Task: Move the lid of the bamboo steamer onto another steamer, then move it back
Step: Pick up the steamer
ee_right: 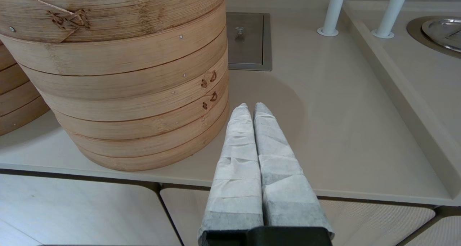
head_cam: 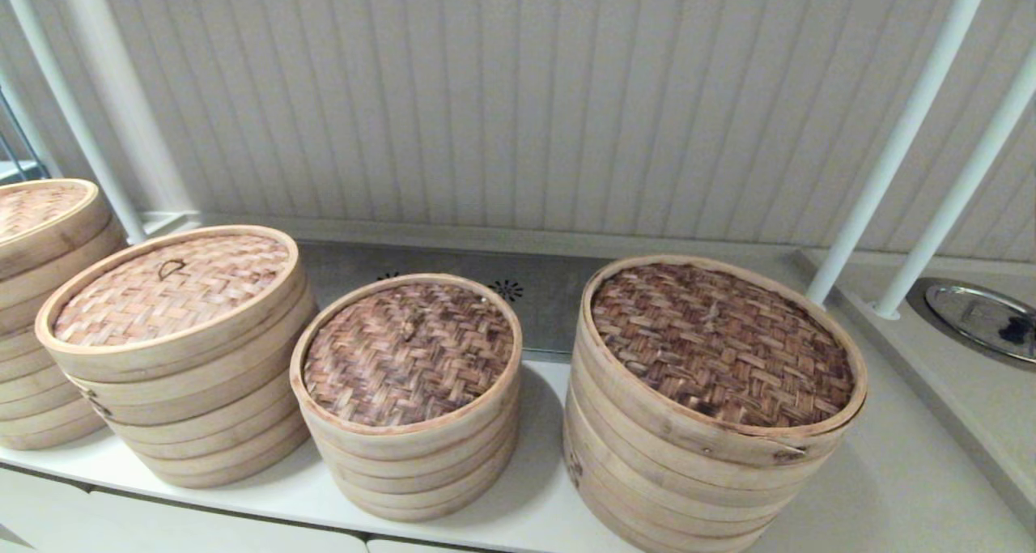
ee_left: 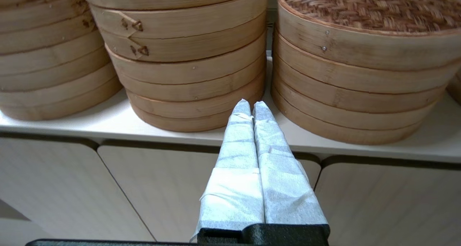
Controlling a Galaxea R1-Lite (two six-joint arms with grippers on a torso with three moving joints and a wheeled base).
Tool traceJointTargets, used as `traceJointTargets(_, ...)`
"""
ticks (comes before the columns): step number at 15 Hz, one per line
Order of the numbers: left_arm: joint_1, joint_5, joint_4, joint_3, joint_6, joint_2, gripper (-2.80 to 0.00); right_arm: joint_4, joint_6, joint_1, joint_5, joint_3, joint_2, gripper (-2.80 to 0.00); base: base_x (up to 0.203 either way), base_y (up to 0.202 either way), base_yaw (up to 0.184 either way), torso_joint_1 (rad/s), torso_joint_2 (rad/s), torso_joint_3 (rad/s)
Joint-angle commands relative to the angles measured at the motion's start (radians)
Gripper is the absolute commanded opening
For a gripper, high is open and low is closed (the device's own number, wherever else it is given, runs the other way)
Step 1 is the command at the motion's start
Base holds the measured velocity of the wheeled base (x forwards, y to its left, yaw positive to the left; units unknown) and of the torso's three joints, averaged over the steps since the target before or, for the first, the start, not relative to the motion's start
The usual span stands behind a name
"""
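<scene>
The bamboo steamer lid (head_cam: 170, 290) sits on its own steamer, untouched; left gripper (ee_left: 251, 107) and right gripper (ee_right: 251, 109) wait at the desk (head_cam: 534, 504) edge, fingers together.

Left claw (ee_left: 252, 107) with two tapered fingers wrapped in white fabric tape, creased bands, black plastic base behind them, right claw (ee_right: 251, 109) wrapped alike

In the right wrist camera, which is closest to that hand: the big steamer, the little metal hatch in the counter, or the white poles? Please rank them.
From the right hand, shut and empty:
1. Widest steamer, just beside the fingertips.
2. Metal hatch, set in the counter beyond.
3. White poles, farthest back.
</scene>
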Motion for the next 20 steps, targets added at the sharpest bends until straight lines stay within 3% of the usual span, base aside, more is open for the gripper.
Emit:
traceJointTargets(1, 0.000, 0.001, -0.001, 0.000, -0.003, -0.002, -2.80, 0.000, 0.000, 0.000, 0.000, 0.002, 0.001, -2.80, 0.000, 0.000, 0.000, 0.000, 0.00, 0.000)
traceJointTargets(20, 0.000, 0.001, -0.001, 0.000, -0.003, 0.000, -2.80, 0.000, 0.000, 0.000, 0.000, 0.003, 0.001, -2.80, 0.000, 0.000, 0.000, 0.000, 0.00, 0.000)
